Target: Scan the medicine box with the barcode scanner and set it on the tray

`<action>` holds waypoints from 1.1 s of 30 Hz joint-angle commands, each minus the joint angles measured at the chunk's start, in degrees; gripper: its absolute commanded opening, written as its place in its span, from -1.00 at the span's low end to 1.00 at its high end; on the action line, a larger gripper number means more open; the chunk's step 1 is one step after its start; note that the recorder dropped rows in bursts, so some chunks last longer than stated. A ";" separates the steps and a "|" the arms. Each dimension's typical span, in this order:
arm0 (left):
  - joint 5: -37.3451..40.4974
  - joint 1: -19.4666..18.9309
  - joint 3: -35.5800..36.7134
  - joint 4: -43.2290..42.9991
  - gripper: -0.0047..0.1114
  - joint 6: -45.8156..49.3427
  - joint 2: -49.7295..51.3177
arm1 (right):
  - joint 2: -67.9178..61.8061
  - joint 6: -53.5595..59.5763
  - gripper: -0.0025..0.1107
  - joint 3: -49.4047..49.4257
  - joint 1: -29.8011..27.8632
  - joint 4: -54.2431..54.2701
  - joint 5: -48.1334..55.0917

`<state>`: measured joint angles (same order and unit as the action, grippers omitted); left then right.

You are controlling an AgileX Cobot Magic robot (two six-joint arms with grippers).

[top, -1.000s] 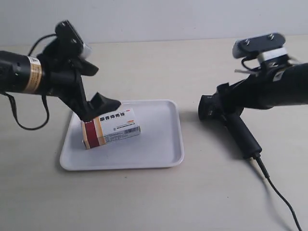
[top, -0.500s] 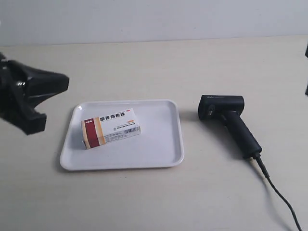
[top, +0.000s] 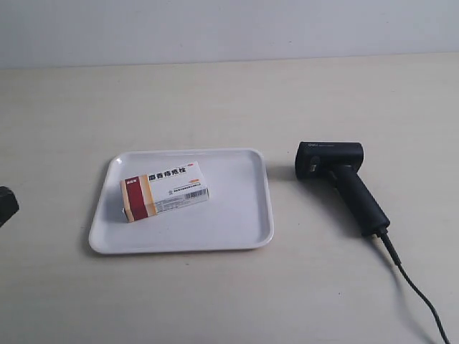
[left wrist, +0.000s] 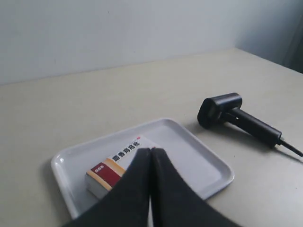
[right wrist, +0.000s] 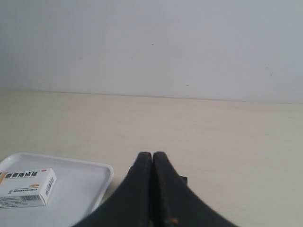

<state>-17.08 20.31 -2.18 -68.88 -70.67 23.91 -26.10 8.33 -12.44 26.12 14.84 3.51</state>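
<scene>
- Medicine box [top: 165,190] lies flat in tray [top: 244,229], toward one end; black Chinese lettering, red-tan band, barcode on side.
- Barcode scanner [top: 343,183] on counter [top: 215,100] beside tray, apart from it; cable trails off.
- Left end effector [left wrist: 150,153]: fingers pressed together, empty.
- Right end effector [right wrist: 152,158]: pressed together, empty.

- The barcode scanner [top: 343,180] is trailing its cable [top: 419,294] out past the exterior view's bottom edge, so the cable's end is not showing.
- In the left wrist view, the left gripper [left wrist: 150,156] is covering one corner of the medicine box [left wrist: 113,168] and part of the tray [left wrist: 215,163].
- In the right wrist view, the picture's edge is cutting off the medicine box and the tray.
- The small print on the box is staying too fine to read.
- A dark shape [top: 6,204] is poking in at the exterior view's left edge; what it is cannot be told.
</scene>
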 commanded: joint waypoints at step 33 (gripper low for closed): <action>30.79 -23.47 2.18 64.18 -0.90 70.67 -23.91 | 0.18 -0.01 -0.96 0.16 -0.16 0.01 -0.40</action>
<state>13.59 -3.07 0.01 -5.48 0.00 0.37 -26.10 8.33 -12.44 26.12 14.84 3.61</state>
